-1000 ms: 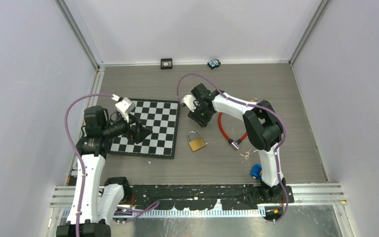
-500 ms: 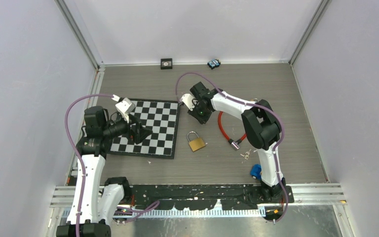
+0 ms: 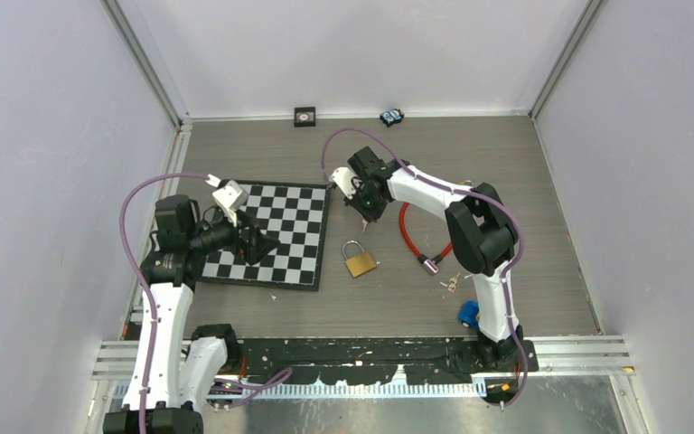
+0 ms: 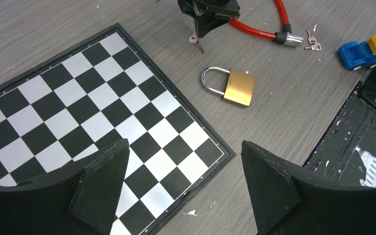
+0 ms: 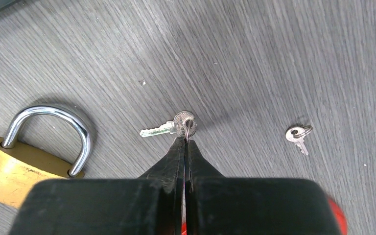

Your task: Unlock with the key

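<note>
A brass padlock [image 3: 359, 260] [image 4: 235, 87] [image 5: 5, 169] with a closed steel shackle lies flat on the table, right of the chessboard. Beyond it, my right gripper [image 3: 368, 208] [image 5: 186, 141] points down and is shut, its tips pinching the ring of a small silver key [image 5: 169, 127] [image 4: 194, 39]. The key's blade points toward the padlock. My left gripper [image 3: 251, 242] [image 4: 186, 186] hovers open over the chessboard with nothing between its fingers.
A black-and-white chessboard [image 3: 271, 235] [image 4: 78, 112] lies at the left. A red cable lock [image 3: 407, 231] [image 4: 259, 27] curves to the right of the right gripper, with spare small keys [image 3: 450, 283] [image 5: 297, 134] near its end. A blue toy car [image 3: 467, 314] sits by the right base.
The right gripper's fingers have closed from partly apart to shut on the key's ring, and it shifted slightly toward the back. The left arm has stayed still.
</note>
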